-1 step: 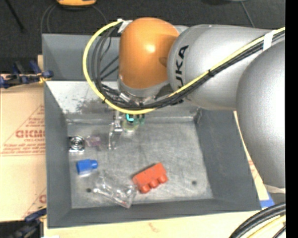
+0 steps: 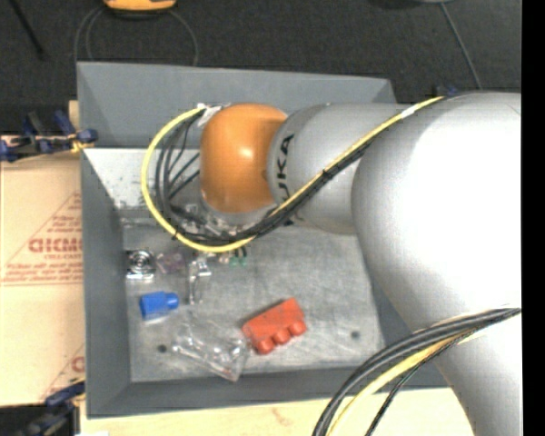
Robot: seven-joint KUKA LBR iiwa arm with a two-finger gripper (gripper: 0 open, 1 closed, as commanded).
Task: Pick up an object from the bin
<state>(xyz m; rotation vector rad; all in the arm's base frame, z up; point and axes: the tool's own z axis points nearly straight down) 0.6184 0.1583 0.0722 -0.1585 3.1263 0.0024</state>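
My gripper [image 2: 198, 282] hangs below the orange wrist cover, low over the left half of the bin floor. Just to its lower left lies a small blue cap-like piece [image 2: 157, 304]. A shiny silver round metal part [image 2: 141, 263] sits to the gripper's left, with a faint translucent purplish scrap [image 2: 173, 262] between the two. I see nothing held in the gripper.
A red ridged block [image 2: 274, 325] lies toward the front middle of the bin. A crumpled clear plastic piece [image 2: 206, 353] rests near the front wall. The big arm covers the right and back of the bin.
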